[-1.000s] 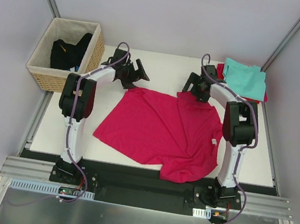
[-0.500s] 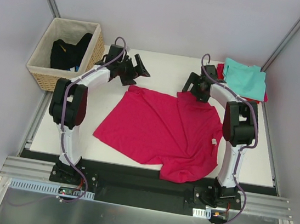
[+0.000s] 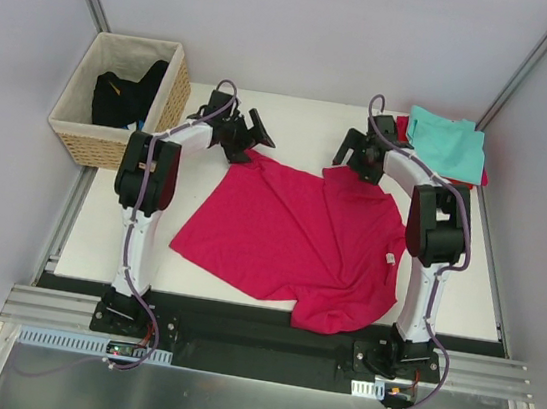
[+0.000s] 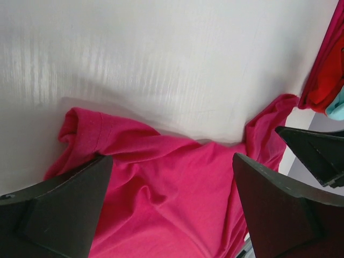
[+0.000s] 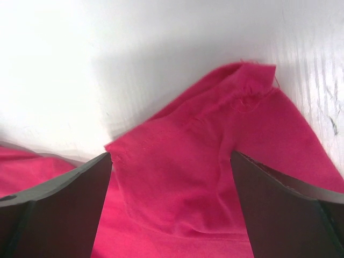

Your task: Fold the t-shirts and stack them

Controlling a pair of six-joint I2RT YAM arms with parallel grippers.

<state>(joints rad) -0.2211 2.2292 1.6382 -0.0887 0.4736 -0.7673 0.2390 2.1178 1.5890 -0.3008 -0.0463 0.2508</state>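
Observation:
The large magenta-pink t-shirt [image 3: 300, 233] lies spread and wrinkled on the white table, its white neck label [image 3: 388, 259] near the right arm. My left gripper [image 3: 247, 136] is open over the shirt's far left corner; in the left wrist view the gripper [image 4: 172, 215] has pink cloth [image 4: 172, 193] between its spread fingers [image 4: 59, 215]. My right gripper [image 3: 355, 160] is open over the far right corner; the right wrist view shows the gripper [image 5: 172, 215] astride a hemmed flap [image 5: 204, 161]. The teal t-shirt [image 3: 448, 142] lies on the red one [image 3: 401, 129] at the back right.
A wicker basket [image 3: 176, 86] with dark cloth inside stands at the back left, off the table's corner. Bare white table [image 3: 149, 229] shows left of the shirt and behind it. Grey walls and metal frame posts close in on both sides.
The left arm's elbow swung out left and came back; its gripper drew back a little, then returned to the shirt's far left corner. The right arm has not moved.

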